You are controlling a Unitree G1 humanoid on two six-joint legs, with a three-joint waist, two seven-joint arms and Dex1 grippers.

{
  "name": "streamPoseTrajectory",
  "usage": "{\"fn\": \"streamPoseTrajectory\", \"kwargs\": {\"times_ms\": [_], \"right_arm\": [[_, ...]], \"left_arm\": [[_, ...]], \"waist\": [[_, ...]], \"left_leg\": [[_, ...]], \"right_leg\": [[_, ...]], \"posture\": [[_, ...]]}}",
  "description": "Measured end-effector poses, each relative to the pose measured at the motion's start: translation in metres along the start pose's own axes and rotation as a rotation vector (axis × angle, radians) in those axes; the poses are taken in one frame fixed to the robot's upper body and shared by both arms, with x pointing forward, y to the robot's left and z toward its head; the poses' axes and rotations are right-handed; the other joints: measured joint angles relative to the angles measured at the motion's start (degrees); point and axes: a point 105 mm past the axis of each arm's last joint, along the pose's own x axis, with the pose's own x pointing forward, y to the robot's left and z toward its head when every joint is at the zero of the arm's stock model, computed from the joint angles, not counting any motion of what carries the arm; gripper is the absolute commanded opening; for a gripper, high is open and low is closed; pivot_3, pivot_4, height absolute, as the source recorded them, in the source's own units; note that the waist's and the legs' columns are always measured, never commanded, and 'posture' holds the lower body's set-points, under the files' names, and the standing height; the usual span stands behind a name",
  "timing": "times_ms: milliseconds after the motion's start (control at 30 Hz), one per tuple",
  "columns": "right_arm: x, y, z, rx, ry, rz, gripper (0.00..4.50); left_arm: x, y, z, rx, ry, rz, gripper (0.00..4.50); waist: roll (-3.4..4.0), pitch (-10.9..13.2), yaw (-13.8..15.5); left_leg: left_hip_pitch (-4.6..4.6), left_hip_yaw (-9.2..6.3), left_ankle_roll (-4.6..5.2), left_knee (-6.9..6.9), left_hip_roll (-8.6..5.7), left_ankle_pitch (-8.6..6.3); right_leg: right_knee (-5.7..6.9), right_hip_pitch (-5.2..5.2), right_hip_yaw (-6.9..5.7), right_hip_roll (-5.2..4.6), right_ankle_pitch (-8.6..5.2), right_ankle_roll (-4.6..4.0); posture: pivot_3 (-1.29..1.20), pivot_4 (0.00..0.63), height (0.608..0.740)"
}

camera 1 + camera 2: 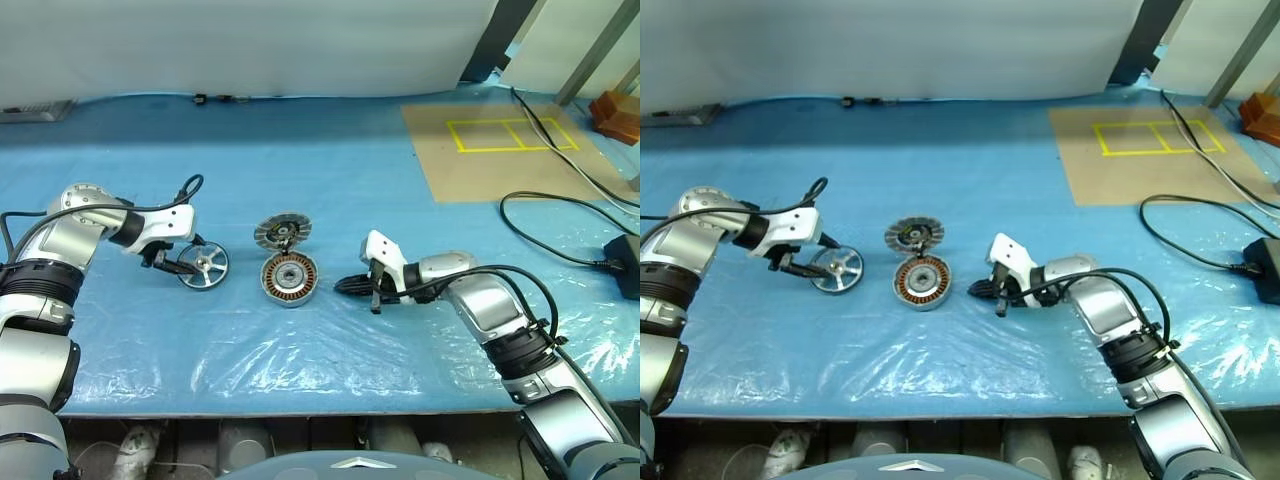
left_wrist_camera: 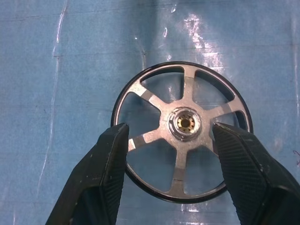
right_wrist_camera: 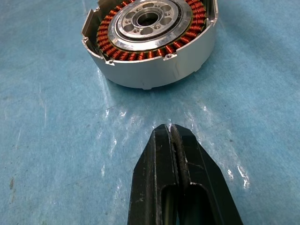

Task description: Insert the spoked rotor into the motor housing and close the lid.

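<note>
The spoked rotor (image 2: 183,131) lies on the blue sheet, left of the motor housing (image 1: 290,278); it is a silver wheel with a dark rim. My left gripper (image 2: 169,127) is open over it, one black finger (image 2: 110,159) on each side of the hub. Whether the fingers touch the rotor I cannot tell. The housing (image 3: 150,42) shows copper windings around a pale centre, with nothing in it. The finned lid (image 1: 282,233) rests just behind the housing, tilted. My right gripper (image 3: 171,131) is shut and empty, pointing at the housing from its right, a short way off.
A brown board with a yellow taped rectangle (image 1: 510,135) lies at the far right. Black cables (image 1: 560,225) and a black box (image 1: 625,262) sit at the right edge. The table's front edge (image 1: 300,410) runs close below the parts.
</note>
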Motion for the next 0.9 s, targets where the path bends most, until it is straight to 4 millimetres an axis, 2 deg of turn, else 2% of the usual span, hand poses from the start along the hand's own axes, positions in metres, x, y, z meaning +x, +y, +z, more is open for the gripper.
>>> {"fn": "streamPoseTrajectory", "kwargs": {"times_ms": [600,700,800,900], "right_arm": [[0.002,0.0,-0.002,-0.002,0.013,-0.006,0.0],[0.001,-0.001,-0.003,-0.003,0.016,-0.009,0.0],[0.001,-0.001,-0.003,-0.003,0.016,-0.01,0.0],[0.001,-0.001,-0.003,-0.002,0.016,-0.01,0.0]], "left_arm": [[0.014,-0.02,-0.008,0.025,0.032,-0.062,2.93],[0.013,-0.022,-0.006,0.03,0.031,-0.062,2.44],[0.009,-0.021,-0.005,0.044,0.037,-0.044,1.71],[0.01,-0.022,-0.005,0.039,0.033,-0.026,1.71]], "waist": [[0.0,0.0,-0.1],[0.0,0.0,-0.1],[0.07,0.0,-0.1],[0.17,0.0,-0.1]], "left_leg": [[0.02,0.0,-0.01,-0.01,0.0,0.0],[0.03,0.0,-0.01,-0.01,0.0,-0.01],[0.05,0.0,-0.01,-0.02,-0.01,-0.01],[0.11,0.0,-0.01,-0.03,-0.01,-0.01]], "right_leg": [[0.0,0.01,0.0,-0.01,0.0,0.0],[0.0,0.03,0.0,-0.01,-0.01,-0.01],[-0.01,0.13,0.01,-0.03,-0.03,-0.05],[-0.01,0.31,0.01,-0.05,-0.12,-0.19]], "posture": [[0.0,0.15,0.74],[0.0,0.15,0.74],[0.0,0.15,0.74],[0.0,0.15,0.74]]}}
